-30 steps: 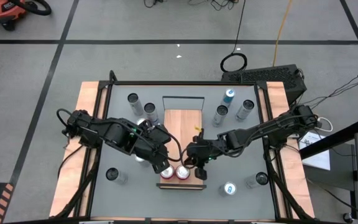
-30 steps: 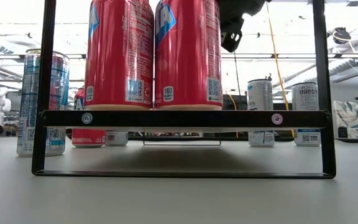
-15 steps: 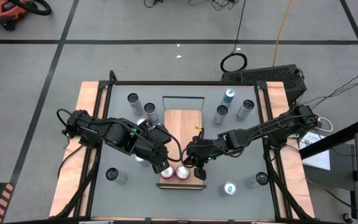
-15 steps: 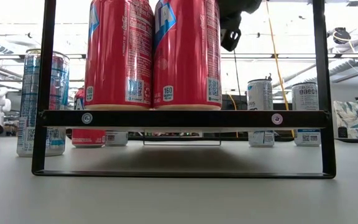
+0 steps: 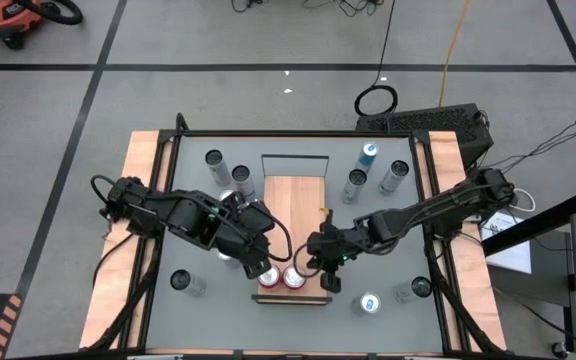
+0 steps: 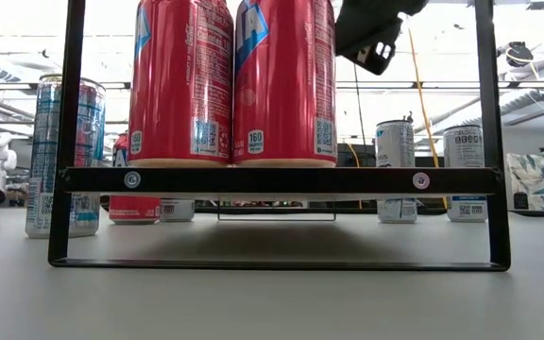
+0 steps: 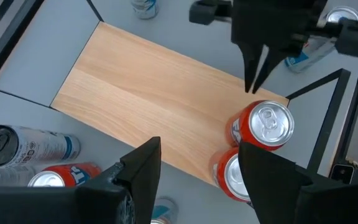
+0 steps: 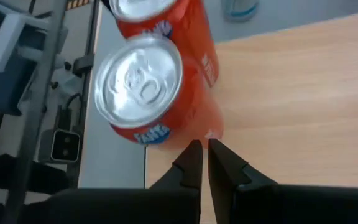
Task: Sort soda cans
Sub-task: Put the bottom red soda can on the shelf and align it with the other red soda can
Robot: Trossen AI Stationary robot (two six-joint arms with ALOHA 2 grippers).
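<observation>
Right gripper [image 5: 327, 278] has shifted a little to the right since a second ago, and its fingers [image 8: 194, 163] are pinched together on nothing, just beside the nearer of two red cans [image 5: 294, 277]. That red can and its twin [image 5: 269, 276] stand upright and touching at the shelf's front, unmoved, so I judge the red pair as placed and the right arm as backing off. Left gripper [image 7: 194, 168] hovers with its fingers spread wide and empty above the same pair. A third red can [image 7: 67, 174] stands upright on the table beside a silver-grey can [image 7: 27, 144]. Farther off, a blue can [image 5: 368, 153] and silver-grey ones [image 5: 396, 176] wait unsorted at the back.
</observation>
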